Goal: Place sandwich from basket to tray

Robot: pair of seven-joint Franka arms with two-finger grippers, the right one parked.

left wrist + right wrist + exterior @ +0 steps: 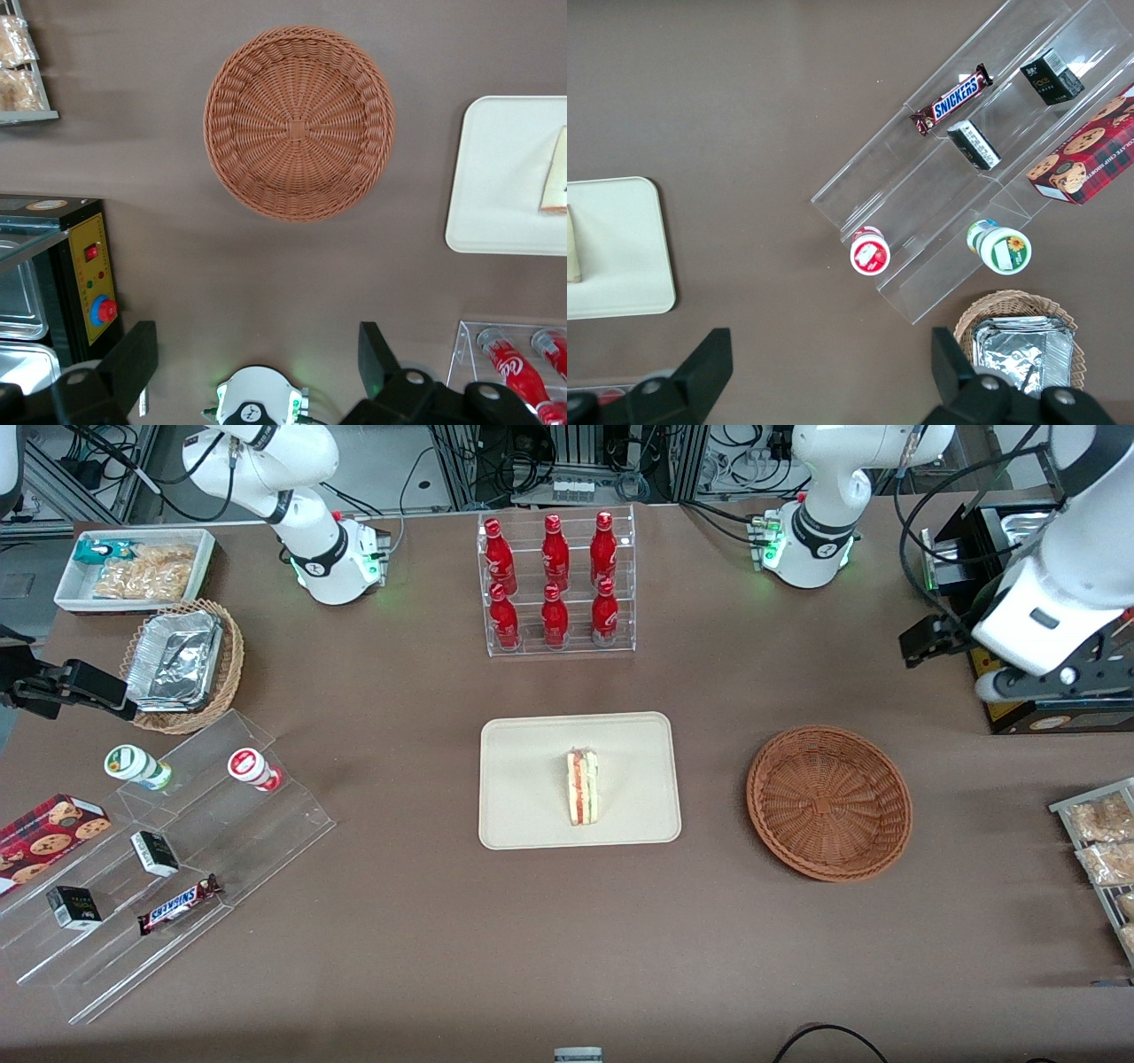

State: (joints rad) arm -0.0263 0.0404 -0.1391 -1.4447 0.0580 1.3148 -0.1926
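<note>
Sandwich (582, 786) mid-tray (523, 819); basket (829, 802) apart; gripper (257, 354) raised, fingers (133, 359) spread.

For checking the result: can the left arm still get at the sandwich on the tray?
Probably yes: the sandwich lies uncovered on the tray, and the open gripper hangs above the table near the basket.

"SNICKERS" reads in white-edged blue letters on the brown candy bar (954, 99) lying on the clear stepped display shelf (970, 177), toward the parked arm's end of the desk, well apart from the tool (257, 359). The red bottles (554, 576) carry white script too small to read. Nothing else is legible.
</note>
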